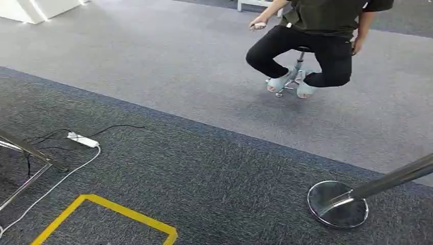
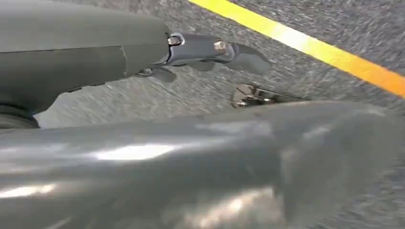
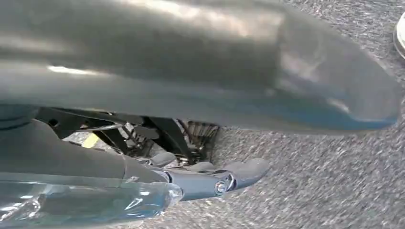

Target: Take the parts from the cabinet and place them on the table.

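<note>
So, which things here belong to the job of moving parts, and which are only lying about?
For the job: left hand; right hand; clear wrapped thing at the right hand, perhaps a part.
Lying about: power strip; yellow floor tape; chrome post base; person on a stool.

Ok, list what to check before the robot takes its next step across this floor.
1. Person on the stool ahead: ok, well across the carpet.
2. Power strip and white cable on the floor to the left: not ok, possible trip risk.
3. Round post base to the front right: not ok, near the path.
4. Left hand free: ok, nothing in it.
5. Right hand free: cannot tell, clear plastic lies against it.
6. Heading toward cabinet or table: cannot tell.
</note>
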You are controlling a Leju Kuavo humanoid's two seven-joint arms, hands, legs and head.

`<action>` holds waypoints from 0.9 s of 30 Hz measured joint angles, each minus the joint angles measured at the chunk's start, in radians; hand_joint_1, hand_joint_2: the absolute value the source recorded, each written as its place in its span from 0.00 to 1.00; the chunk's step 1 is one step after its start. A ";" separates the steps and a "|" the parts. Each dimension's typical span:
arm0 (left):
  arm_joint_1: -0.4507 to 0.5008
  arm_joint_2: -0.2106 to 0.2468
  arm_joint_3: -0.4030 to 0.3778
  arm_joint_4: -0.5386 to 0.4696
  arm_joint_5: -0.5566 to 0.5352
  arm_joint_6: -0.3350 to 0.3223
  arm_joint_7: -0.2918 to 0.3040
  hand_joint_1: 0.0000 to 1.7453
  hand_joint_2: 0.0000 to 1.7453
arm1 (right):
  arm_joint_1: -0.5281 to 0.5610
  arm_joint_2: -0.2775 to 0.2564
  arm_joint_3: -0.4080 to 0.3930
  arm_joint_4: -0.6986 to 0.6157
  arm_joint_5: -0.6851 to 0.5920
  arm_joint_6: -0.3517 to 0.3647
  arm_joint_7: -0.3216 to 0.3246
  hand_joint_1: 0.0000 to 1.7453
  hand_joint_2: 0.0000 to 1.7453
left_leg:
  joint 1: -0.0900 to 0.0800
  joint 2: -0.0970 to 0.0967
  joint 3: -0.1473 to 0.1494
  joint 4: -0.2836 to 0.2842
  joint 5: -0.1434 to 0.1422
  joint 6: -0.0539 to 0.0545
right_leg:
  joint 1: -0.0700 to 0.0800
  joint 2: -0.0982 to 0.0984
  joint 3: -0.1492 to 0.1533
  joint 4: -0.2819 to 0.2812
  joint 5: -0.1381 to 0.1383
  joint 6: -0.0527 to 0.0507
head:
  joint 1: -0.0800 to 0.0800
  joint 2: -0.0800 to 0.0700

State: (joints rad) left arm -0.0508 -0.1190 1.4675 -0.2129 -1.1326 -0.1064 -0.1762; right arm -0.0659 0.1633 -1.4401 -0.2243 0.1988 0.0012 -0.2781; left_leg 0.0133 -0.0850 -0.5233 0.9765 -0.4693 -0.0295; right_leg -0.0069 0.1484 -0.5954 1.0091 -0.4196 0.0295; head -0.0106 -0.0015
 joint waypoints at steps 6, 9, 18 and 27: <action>0.000 -0.011 -0.004 0.000 -0.010 0.011 -0.003 0.00 0.00 | 0.006 0.000 0.000 -0.001 -0.001 -0.011 0.003 0.00 0.00 | -0.007 0.088 0.007 -0.013 0.013 0.035 | 0.001 -0.132 -0.108 0.210 -0.123 0.024 | 0.015 0.000; 0.004 -0.011 -0.005 0.000 -0.007 0.011 -0.003 0.00 0.00 | 0.009 0.000 0.000 -0.001 0.011 -0.017 0.005 0.00 0.00 | -0.009 0.138 0.006 -0.012 0.010 0.035 | -0.002 -0.144 -0.145 0.306 -0.142 0.030 | 0.015 0.000; -0.006 -0.008 -0.005 0.000 0.009 0.008 0.000 0.00 0.00 | 0.005 -0.005 0.001 -0.004 0.021 -0.016 0.006 0.00 0.00 | -0.008 0.196 0.030 -0.008 -0.014 -0.016 | -0.001 -0.170 0.024 0.001 -0.023 -0.010 | 0.013 0.000; 0.002 -0.003 -0.004 0.000 0.008 0.013 0.000 0.00 0.00 | 0.002 -0.006 0.001 -0.005 0.018 -0.022 0.006 0.00 0.00 | -0.003 0.063 -0.049 0.110 -0.014 -0.010 | -0.003 -0.046 0.019 0.001 -0.011 -0.016 | 0.002 0.000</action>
State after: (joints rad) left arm -0.0485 -0.1224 1.4633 -0.2132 -1.1242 -0.0935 -0.1759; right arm -0.0644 0.1572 -1.4393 -0.2296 0.2171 -0.0210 -0.2724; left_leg 0.0099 -0.0218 -0.5721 1.0863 -0.4833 -0.0399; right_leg -0.0098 0.1026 -0.5761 1.0104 -0.4310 0.0132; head -0.0088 -0.0015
